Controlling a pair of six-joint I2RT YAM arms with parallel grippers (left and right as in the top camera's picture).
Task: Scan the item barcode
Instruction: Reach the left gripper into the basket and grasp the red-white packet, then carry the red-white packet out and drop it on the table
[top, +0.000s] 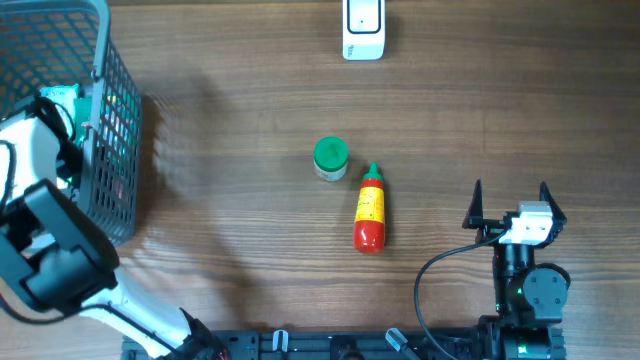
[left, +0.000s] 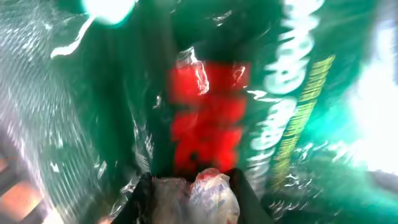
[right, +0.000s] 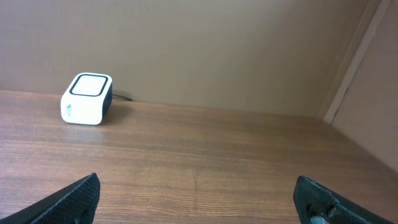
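Observation:
A shiny green packet with a blurred red label fills the left wrist view. My left gripper is shut on a small white packet with red and blue print, pinched between the two dark fingers. From overhead, the left arm reaches into the grey mesh basket, and a bit of the green packet shows beside it. No barcode shows in any view. The white scanner stands at the far edge of the table, and the right wrist view also takes in the scanner. My right gripper rests open and empty near the front right.
A green-capped jar and a red sauce bottle with a green tip lie mid-table, between the basket and the right arm. A cardboard wall backs the table behind the scanner.

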